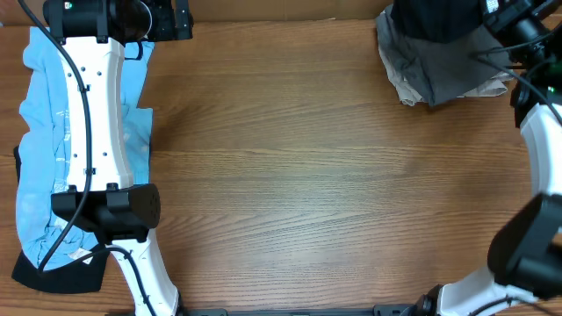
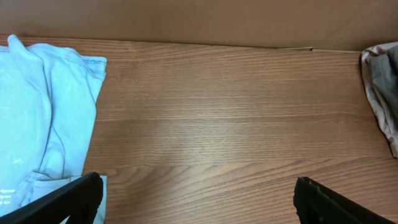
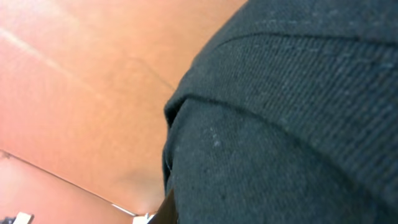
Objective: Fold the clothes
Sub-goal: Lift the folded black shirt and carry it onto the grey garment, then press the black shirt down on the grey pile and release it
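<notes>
A light blue garment (image 1: 44,132) lies rumpled along the table's left side, and it also shows in the left wrist view (image 2: 37,112). My left gripper (image 1: 171,19) is at the far left corner beside its top edge. In the left wrist view the gripper (image 2: 199,199) is open and empty over bare wood. My right gripper (image 1: 505,22) is at the far right corner, shut on a dark grey garment (image 1: 435,22) lifted off a grey pile (image 1: 430,75). That dark cloth (image 3: 280,124) covers the right half of the right wrist view and hides the fingers.
A black garment (image 1: 61,276) lies under the blue one at the front left. The grey pile's edge shows in the left wrist view (image 2: 382,87). A brown wall (image 2: 199,22) runs along the table's far edge.
</notes>
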Tool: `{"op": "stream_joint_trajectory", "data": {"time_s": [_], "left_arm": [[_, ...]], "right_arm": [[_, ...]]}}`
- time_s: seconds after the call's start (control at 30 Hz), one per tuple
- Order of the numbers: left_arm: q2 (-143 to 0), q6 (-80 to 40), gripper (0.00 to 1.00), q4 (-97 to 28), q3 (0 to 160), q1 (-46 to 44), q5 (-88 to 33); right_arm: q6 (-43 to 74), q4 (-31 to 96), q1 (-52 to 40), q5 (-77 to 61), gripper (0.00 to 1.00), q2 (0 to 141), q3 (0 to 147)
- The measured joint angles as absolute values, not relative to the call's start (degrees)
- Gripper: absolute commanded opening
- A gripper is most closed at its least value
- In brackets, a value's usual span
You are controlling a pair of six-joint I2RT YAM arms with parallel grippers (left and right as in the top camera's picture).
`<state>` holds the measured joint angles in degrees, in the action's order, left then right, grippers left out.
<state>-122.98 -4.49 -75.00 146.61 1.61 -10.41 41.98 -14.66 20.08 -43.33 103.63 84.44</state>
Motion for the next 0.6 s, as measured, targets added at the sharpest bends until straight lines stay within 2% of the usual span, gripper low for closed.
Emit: {"op": "stream_joint_trajectory", "data": {"time_s": [0.23,0.37,0.4,0.43,0.5,0.53,0.6], "left_arm": [[-123.0,-4.5,1.00,-73.7,146.6,1.6,-10.4],[-123.0,-4.5,1.00,-73.7,146.6,1.6,-10.4],[-123.0,-4.5,1.00,-73.6,146.6,1.6,-10.4],[-123.0,-4.5,1.00,-73.5,146.6,1.6,-10.4],[-123.0,-4.5,1.00,-73.2,146.6,1.6,-10.4],[-123.0,-4.5,1.00,-73.1,146.6,1.6,-10.4],[-123.0,-4.5,1.00,-73.1,146.6,1.5,-10.4]], "right_arm": [[47.1,-14.9,23.7,-47.7,0.04,120.3,91.5],[48.0,-13.1,25.3,-48.4,0.04,125.1,91.7],[48.0,-12.1,25.7,-48.6,0.18,126.1,91.8],[48.1,-11.2,26.0,-48.7,0.36,126.9,91.9],[47.8,-9.4,26.6,-49.0,0.76,128.3,92.1],[47.5,-8.6,26.8,-49.0,1.00,129.0,92.3],[46.9,-7.1,27.2,-48.9,1.00,130.0,92.4]]}}
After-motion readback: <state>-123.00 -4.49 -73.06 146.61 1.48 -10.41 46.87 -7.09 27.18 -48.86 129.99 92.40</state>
